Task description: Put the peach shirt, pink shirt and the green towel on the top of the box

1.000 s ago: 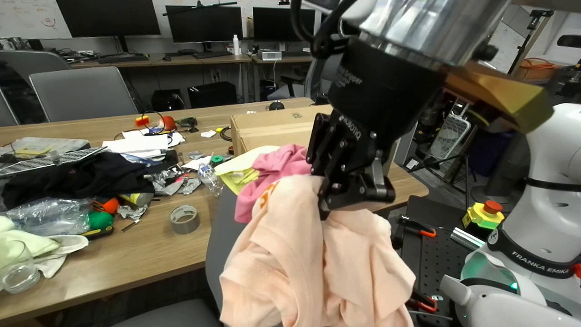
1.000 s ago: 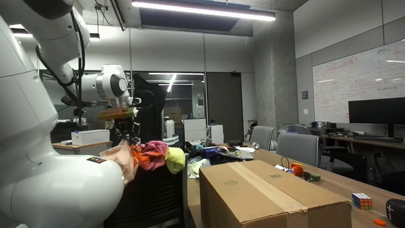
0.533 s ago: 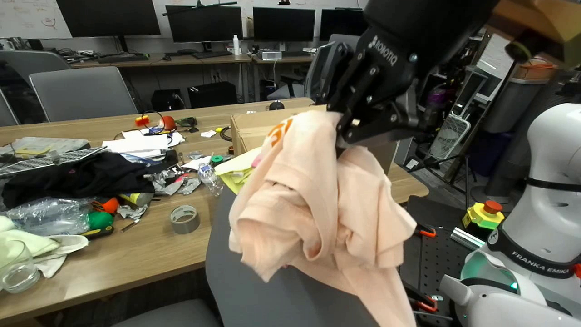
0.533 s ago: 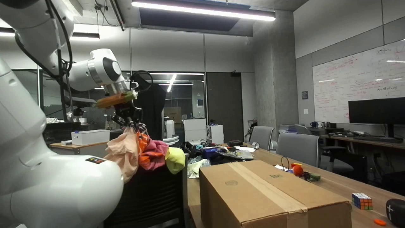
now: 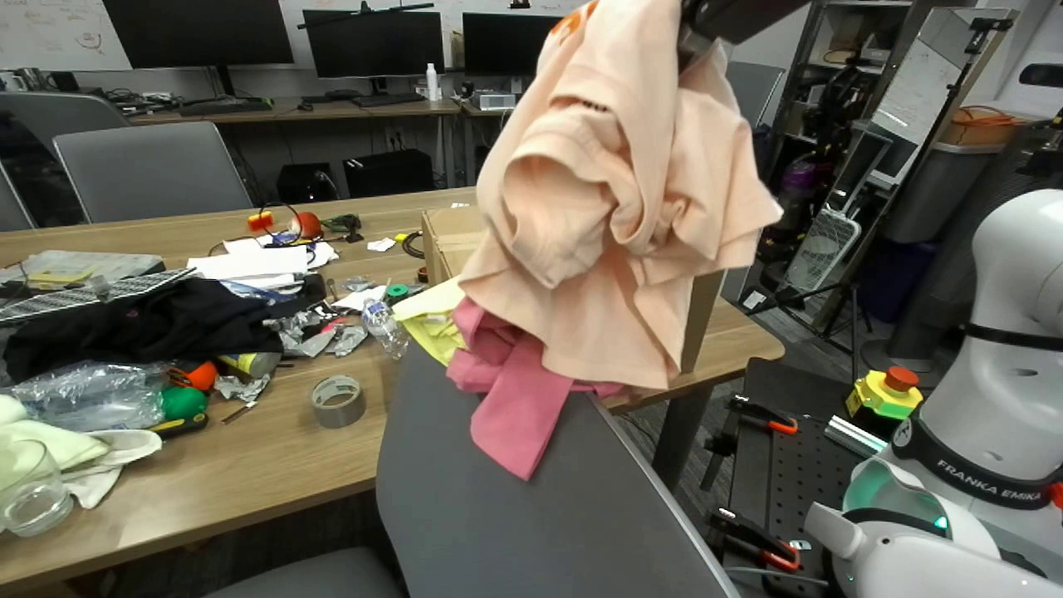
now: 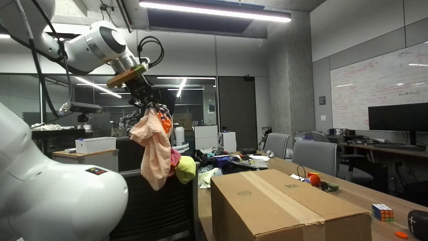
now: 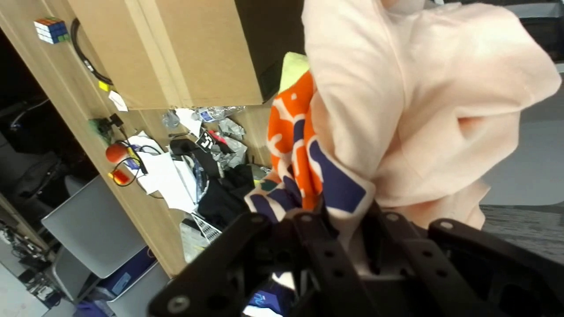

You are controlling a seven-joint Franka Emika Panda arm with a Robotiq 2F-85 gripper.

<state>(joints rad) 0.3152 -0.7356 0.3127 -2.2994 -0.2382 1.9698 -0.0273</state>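
In an exterior view: cardboard box on table, right of chair back; Rubik's cube right of the box. Over the chair back: draped shirt, towel just right of it. In the gripper: held shirt, hanging left of and partly before the draped shirt. In an exterior view: duct tape on the table, left of the chair back.

A robotics lab within an office-type room is being indicated. Red handwriting is being borne by a whiteboard; desks are being occupied by monitors. The far edge of the tabletop is being lined by grey chairs. Off the tabletop's right corner, a robot arm lettered "FRANKA EMIKA" is being accompanied by a red button on a yellow housing.
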